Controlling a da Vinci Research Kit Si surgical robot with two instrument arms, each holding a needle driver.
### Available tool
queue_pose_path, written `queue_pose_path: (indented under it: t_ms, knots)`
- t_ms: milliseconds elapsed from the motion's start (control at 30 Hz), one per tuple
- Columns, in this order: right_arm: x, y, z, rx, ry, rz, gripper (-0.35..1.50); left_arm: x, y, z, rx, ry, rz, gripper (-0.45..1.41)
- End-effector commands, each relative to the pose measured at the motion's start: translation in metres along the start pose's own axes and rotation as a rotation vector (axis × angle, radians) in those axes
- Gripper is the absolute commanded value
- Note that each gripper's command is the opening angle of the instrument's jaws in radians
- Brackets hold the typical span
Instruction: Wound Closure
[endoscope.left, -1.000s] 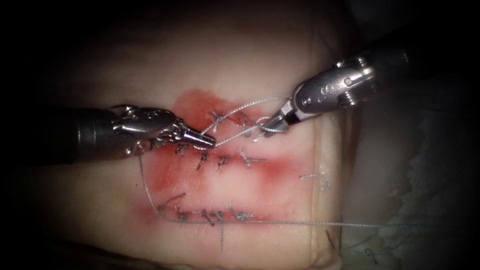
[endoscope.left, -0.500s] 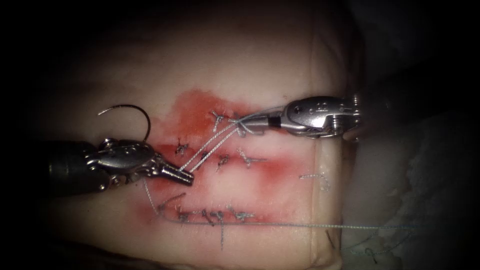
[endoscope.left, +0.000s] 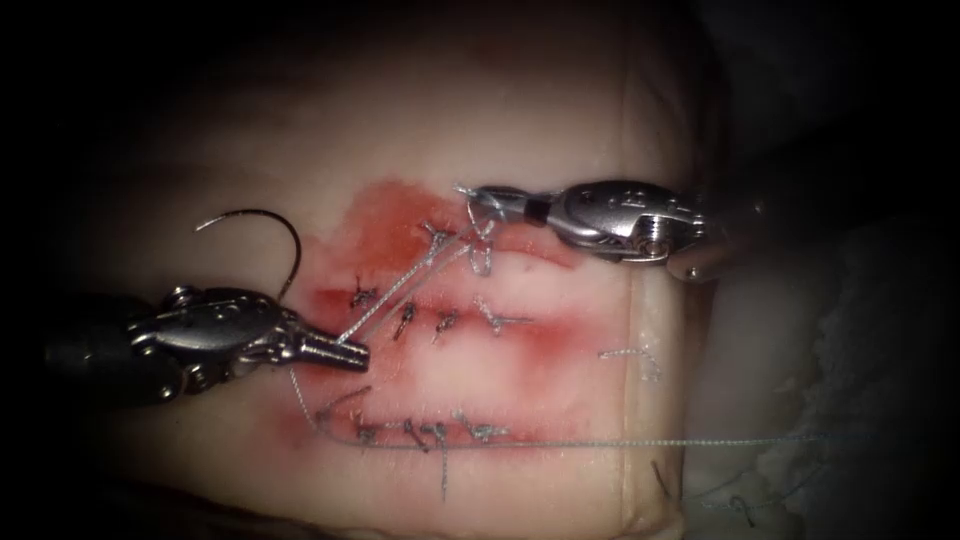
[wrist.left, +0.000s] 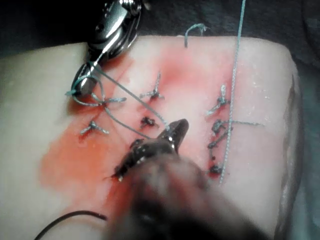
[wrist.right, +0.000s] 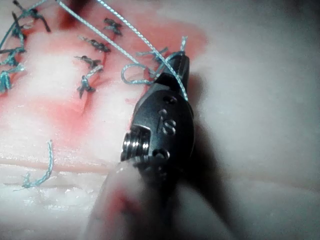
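Both pincers (endoscope.left: 350, 353) (endoscope.left: 482, 196) grip thread (endoscope.left: 405, 290); needle (endoscope.left: 270, 225) lies free, partly hidden.

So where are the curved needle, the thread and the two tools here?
needle (endoscope.left: 285, 232): endoscope view, on its dark arc lying left of the cut.
thread (endoscope.left: 405, 288): endoscope view, on the taut strand between the tools.
left tool (endoscope.left: 350, 353): endoscope view, at its tips.
right tool (endoscope.left: 492, 198): endoscope view, at its tips.

2 tools: the left tool (endoscope.left: 345, 353) and right tool (endoscope.left: 490, 200). 1 curved needle (endoscope.left: 268, 222). 1 piece of tissue (endoscope.left: 560, 110). 1 loose cut end of thread (endoscope.left: 632, 355).
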Motion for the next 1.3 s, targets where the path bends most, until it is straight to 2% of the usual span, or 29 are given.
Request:
queue_pose_path:
  t_ms: [33,200,300,533,733,967,1300]
  knots:
    - [-0.0002,-0.0002,0.0013,0.022,-0.01,0.016,-0.35,0.0009,0.0,0.0011,0.024,0.045,-0.048,-0.45]
    - [-0.0008,-0.0015,0.0021,0.065,-0.019,0.034,-0.35,0.0025,-0.0028,0.0021,0.091,0.117,-0.148,-0.45]
    - [-0.0014,-0.0024,0.0026,0.093,-0.026,0.044,-0.35,0.0026,-0.0053,0.003,0.145,0.11,-0.172,-0.45]
    - [-0.0021,-0.0048,0.0026,0.123,-0.033,0.054,-0.35,0.0033,-0.0085,0.0044,0.198,0.138,-0.201,-0.45]
    - [-0.0019,-0.0055,0.0027,0.128,-0.038,0.052,-0.35,0.0045,-0.0113,0.0047,0.25,0.19,-0.257,-0.45]
    - [-0.0016,-0.0062,0.0026,0.14,-0.036,0.048,-0.35,0.0069,-0.0133,0.0053,0.277,0.252,-0.306,-0.45]
    - [-0.0009,-0.008,0.002,0.199,-0.018,0.051,-0.35,0.0097,-0.014,0.007,0.282,0.299,-0.328,-0.45]
